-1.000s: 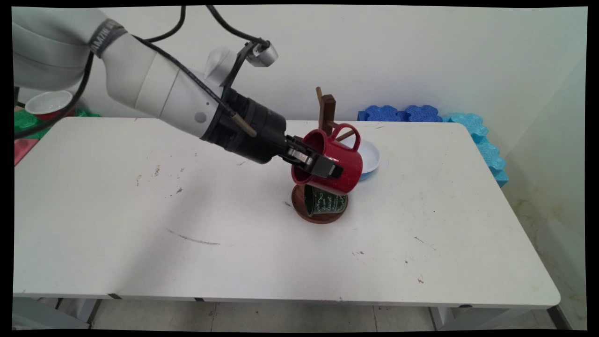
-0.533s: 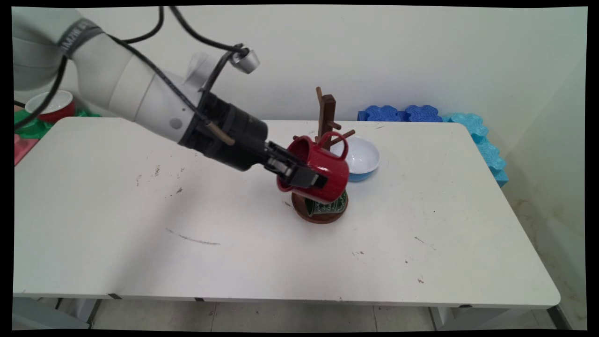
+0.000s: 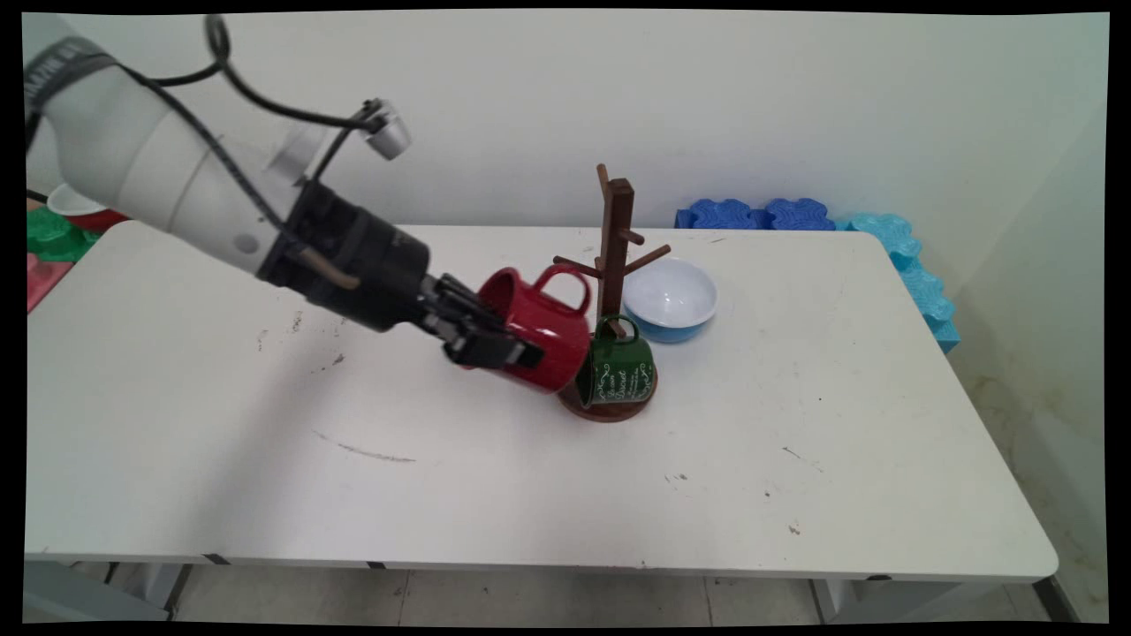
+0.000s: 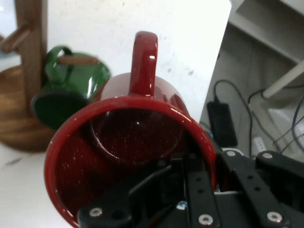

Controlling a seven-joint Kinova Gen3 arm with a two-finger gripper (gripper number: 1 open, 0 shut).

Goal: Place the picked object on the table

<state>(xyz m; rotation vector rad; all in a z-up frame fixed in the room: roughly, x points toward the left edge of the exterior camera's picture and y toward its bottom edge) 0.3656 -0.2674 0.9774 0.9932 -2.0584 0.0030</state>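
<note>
At the far left edge of the main view, a white bowl (image 3: 66,203) with a red underside is sitting beyond the table among green and red foam pieces (image 3: 49,238). The white arm (image 3: 150,190) is reaching in from the upper left across the white table (image 3: 265,459), its black cables looping above it. The gripper (image 3: 495,347) is clenching the wall of a red mug (image 3: 539,340), one finger inside the rim and the other against the outer wall, as the hand view shows with the red mug (image 4: 137,142) filling the frame and its handle pointing up. The mug is hanging tilted in the air, mouth facing back toward the arm and handle uppermost, just left of the wooden mug tree (image 3: 614,256). A green mug (image 3: 618,371) with pale lettering is hanging by its handle on a low peg of the tree, its body over the round wooden base; the red mug's bottom is lying just beside it, and whether the two are touching cannot be told. Behind and right of the tree, a blue bowl (image 3: 670,300) with a white inside is resting on the table. Further right, blue foam blocks (image 3: 760,215) are lining the wall, and lighter turquoise foam pieces (image 3: 919,274) are running along the table's right end.
</note>
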